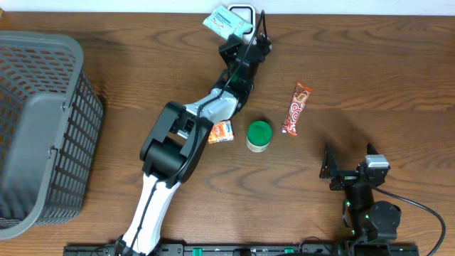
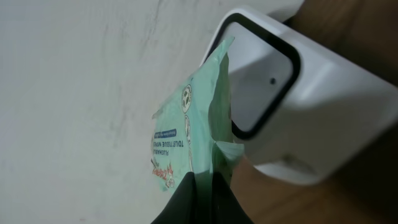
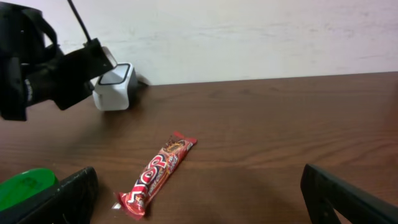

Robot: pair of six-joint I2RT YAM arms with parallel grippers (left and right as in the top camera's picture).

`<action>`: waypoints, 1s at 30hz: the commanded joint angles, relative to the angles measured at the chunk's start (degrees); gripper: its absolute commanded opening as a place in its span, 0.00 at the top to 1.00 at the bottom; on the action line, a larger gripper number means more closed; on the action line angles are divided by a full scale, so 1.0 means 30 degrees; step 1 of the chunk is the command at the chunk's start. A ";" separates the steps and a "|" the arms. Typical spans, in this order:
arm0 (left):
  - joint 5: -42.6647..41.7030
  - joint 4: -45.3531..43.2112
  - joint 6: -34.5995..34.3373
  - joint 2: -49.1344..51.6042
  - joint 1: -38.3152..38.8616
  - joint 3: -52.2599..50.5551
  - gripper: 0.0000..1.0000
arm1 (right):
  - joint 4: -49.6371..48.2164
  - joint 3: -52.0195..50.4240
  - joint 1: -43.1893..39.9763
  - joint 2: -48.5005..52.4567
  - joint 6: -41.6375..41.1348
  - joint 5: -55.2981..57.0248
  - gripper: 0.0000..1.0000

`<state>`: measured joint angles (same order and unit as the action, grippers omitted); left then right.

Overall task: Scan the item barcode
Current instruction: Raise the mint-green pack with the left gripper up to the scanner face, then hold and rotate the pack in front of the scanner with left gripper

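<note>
Two robot arms work at a brown wooden table [image 1: 370, 57]; the left arm reaches far across it to the back edge, and the left gripper [image 1: 240, 37] is clamped tight on the lower edge of a green packet [image 1: 226, 21] of wipes, lifted clear of the wood. That packet is the item being scanned; it hangs just beside a white scanner [image 1: 244, 12] with a dark-framed window, which stands against the pale wall. In the left wrist view the packet [image 2: 193, 124] is seen almost edge-on, its thin side overlapping the left rim of the scanner [image 2: 292, 106] window; printed text shows on the face turned away from the window, and no barcode can be made out.

The right gripper [image 1: 348, 169] rests near the front of the table, jaws wide apart and holding nothing; a red candy bar [image 1: 297, 108] lies ahead of it. A green-lidded tub [image 1: 259, 135] and a small orange pack [image 1: 222, 132] sit mid-table, and a grey basket [image 1: 43, 128] stands far left.

The step in hand appears to be presenting the packet to the scanner; the next move likely calls for turning the wrist so a flat face, ideally the one bearing the barcode, squarely meets the window, keeping the grip firm on the floppy wrapper.
</note>
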<state>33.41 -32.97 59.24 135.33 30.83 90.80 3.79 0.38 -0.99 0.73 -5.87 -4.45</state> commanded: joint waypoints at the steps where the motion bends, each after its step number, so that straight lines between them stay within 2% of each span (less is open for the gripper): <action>1: -0.0525 -0.0007 0.1647 0.0379 -0.0219 0.1268 0.93 | 0.0058 -0.0022 0.0080 -0.0029 -0.0240 0.0022 0.01; 9: -0.1384 0.1916 0.2266 0.0401 -0.0357 0.1275 0.93 | 0.0058 -0.0022 0.0080 -0.0036 -0.0240 0.0022 0.01; 26: -0.1668 0.0911 0.3067 0.0357 0.0437 0.1275 0.93 | 0.0058 -0.0022 0.0080 -0.0029 -0.0240 0.0022 0.01; 30: -0.1727 0.1523 0.3424 0.0357 0.0525 0.1275 0.93 | 0.0058 -0.0022 0.0080 -0.0029 -0.0240 0.0022 0.01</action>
<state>28.56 -29.41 67.96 136.35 32.38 93.14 3.77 0.38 -0.99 0.73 -5.87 -4.43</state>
